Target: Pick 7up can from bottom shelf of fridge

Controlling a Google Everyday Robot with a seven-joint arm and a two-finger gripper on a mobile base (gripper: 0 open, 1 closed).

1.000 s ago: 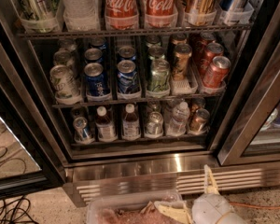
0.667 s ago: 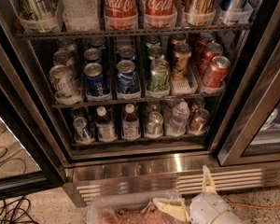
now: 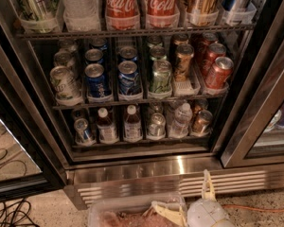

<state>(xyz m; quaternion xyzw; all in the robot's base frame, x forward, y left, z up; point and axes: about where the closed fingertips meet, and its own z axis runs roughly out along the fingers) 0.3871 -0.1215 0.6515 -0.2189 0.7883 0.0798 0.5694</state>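
Looking into the open fridge (image 3: 132, 168), we find the 7up can (image 3: 156, 125) upright on the bottom shelf (image 3: 142, 144), a little to the 3 o'clock side of the shelf's middle and near its front edge. Just beside it at 9 o'clock stand two brown bottles (image 3: 132, 124) with white caps. Beyond them, at the shelf's 9 o'clock end, is a blue can (image 3: 84, 130). At 3 o'clock from the 7up can stands a clear bottle (image 3: 181, 119), then a copper can (image 3: 201, 122).

The gripper (image 3: 182, 193) sits at 6 o'clock in the view, low in front of the steel grille (image 3: 255, 179) and well apart from the 7up can. Its jaws are spread: one pale finger points toward 12 o'clock and the other reaches out toward 9 o'clock, with nothing between them. That lower finger lies over the rim of a clear tub (image 3: 109, 212) on the floor.

On the rack above we see blue cans (image 3: 97, 79), a green can (image 3: 161, 76) and red cans (image 3: 218, 72). Cola cans (image 3: 120, 6) stand on the rack at 12 o'clock. An orange cable (image 3: 255, 208) runs across the floor at 4 o'clock, and black cables (image 3: 9, 214) lie at 8 o'clock.
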